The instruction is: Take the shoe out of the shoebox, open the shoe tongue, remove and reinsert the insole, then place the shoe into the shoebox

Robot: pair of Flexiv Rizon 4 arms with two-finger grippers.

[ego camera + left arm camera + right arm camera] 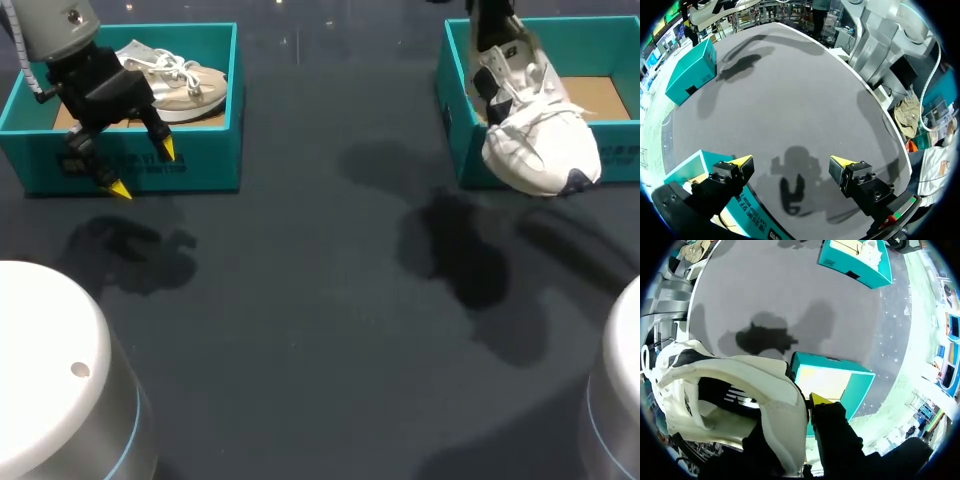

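Two teal shoeboxes stand on the dark worktop [320, 300], one at its far left corner and one at its far right corner, well apart. The left box [200, 165] holds a beige shoe [185, 85] lying on its side against the back wall.

The left end effector [143, 169] hangs above the front wall of the left box, its yellow-tipped fingers spread wide with nothing between them. In the left wrist view only bare worktop and the end effector's own shadow lie ahead of the fingers.

The right end effector [807, 407] pinches the white shoe [540, 140] at the heel. One yellow tip presses the outside of the heel collar, and the other finger is hidden inside the shoe. The white shoe is tilted steeply, heel up and toe down, laces facing out. Its toe hangs over the front wall of the right box [622, 158], and the heel is above the box's inside. The cardboard floor of the right box shows beside the shoe.
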